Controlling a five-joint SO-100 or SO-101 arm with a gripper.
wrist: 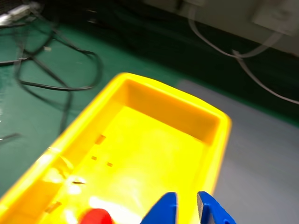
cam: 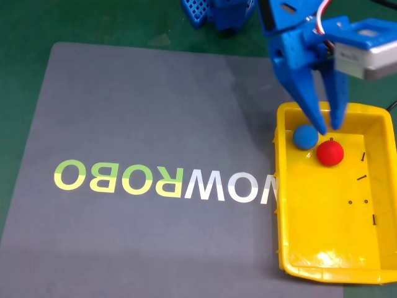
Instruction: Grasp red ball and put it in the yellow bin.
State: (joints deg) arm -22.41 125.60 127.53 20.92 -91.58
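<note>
Blue gripper [cam: 329, 130] hangs over the yellow bin's [cam: 285, 248] far-left corner, fingers slightly spread, pinching nothing. Left to right there lie the blue ball [cam: 304, 137], then the red ball [cam: 330, 153], apparently delivered; next the arm should lift clear.

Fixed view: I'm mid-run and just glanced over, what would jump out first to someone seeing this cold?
The yellow bin at the right edge of the grey mat grabs the eye, with the red ball and the blue ball lying side by side inside it near its far end. Right above them hangs the blue gripper, its fingers apart and holding nothing. In the wrist view, the red ball peeks in at the bottom edge.
</note>
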